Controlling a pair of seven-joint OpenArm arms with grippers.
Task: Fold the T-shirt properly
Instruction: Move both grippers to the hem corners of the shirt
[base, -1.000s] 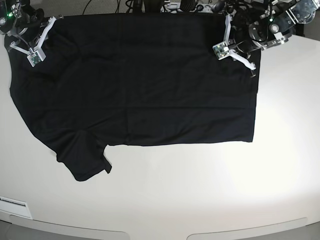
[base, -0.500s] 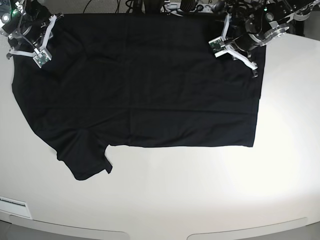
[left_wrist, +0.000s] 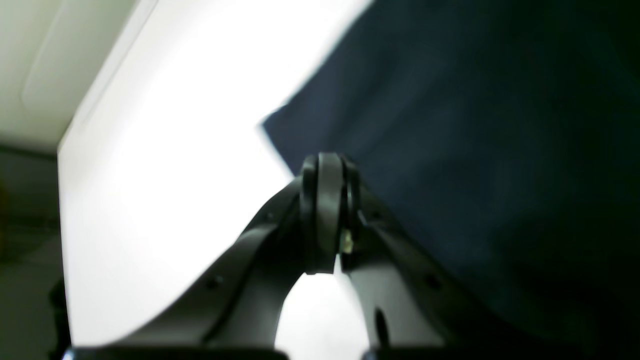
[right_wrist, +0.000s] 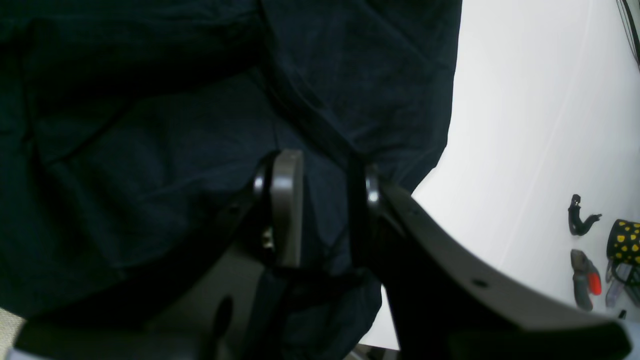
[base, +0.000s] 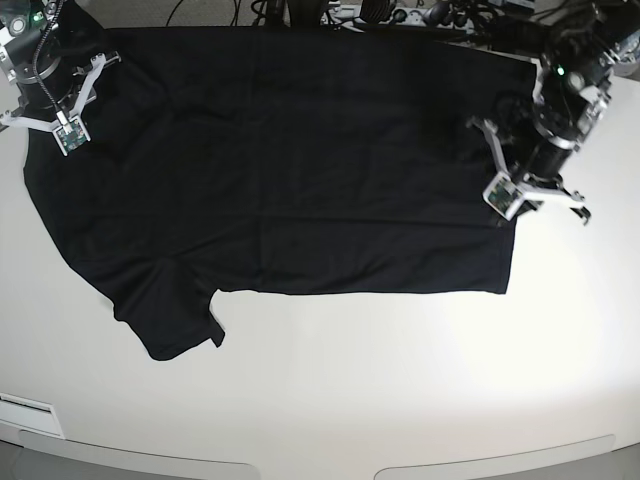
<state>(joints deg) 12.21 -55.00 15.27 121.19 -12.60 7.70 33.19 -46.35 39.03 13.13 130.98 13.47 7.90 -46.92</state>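
Lying flat: matte black cloth T-shirt (base: 280, 170), wht table (base: 400, 380).

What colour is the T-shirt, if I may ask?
Plain black; the T-shirt shows best in the base view.

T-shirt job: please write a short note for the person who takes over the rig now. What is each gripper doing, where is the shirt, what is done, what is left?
Left gripper: shut, beside the shirt's edge over the table; the views do not show cloth between the jaws.
Right gripper: open, jaws apart over wrinkled cloth at the shirt's other end, not gripping.
T-shirt: lies spread on the table, one sleeve sticking out toward the near edge.
Done: the shirt is laid out mostly flat.
Left: no finished fold is visible; the folding itself, sleeves and body, is still to do.
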